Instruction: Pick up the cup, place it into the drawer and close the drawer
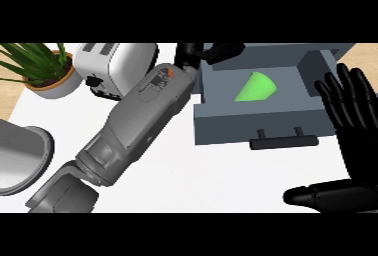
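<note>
Bright green cup [257, 87] lies on its side inside the open grey drawer [244, 127]. Left hand [190, 54] sits at the drawer's back corner, grip unclear. Right hand [354, 135] rests beside it, fingers straight and spread.

My left hand [191, 53] is mostly cut off by the frame's top edge; the frame's left edge crops a grey bowl [26, 155].

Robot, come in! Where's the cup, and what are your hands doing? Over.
Left hand by drawer's back-left corner. Right hand open, resting at right. Green cup inside drawer. Drawer open, handle unobstructed.
</note>
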Controlling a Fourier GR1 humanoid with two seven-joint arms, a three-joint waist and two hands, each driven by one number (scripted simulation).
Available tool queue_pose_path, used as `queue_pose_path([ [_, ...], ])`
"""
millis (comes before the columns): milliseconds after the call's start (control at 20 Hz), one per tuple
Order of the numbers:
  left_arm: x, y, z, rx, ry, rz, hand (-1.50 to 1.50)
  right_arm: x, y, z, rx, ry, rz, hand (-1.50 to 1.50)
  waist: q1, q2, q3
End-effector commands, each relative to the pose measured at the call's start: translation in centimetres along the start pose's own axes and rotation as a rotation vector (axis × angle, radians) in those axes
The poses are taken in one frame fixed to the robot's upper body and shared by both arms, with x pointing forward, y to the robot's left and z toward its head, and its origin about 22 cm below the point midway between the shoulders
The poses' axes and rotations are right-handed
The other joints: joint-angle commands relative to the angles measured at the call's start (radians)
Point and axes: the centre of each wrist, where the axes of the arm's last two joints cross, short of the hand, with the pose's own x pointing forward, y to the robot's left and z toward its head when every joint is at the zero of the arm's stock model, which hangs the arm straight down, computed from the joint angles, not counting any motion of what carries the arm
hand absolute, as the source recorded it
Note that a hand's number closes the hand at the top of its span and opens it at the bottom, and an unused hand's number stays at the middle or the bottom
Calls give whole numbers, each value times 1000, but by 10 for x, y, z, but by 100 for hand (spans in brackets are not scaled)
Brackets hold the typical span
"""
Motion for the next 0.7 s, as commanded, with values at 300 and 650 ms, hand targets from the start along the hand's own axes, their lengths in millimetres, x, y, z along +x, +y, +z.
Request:
queue_pose_path([
  [300,-7,-3,-5,-40,47,-146,150,-2,-7,-2,23,-27,-18,-150,-27,9,1],
  [650,-28,-4,10,-34,57,-231,-150,6,7,-15,46,-42,-42,-150,-47,15,0],
])
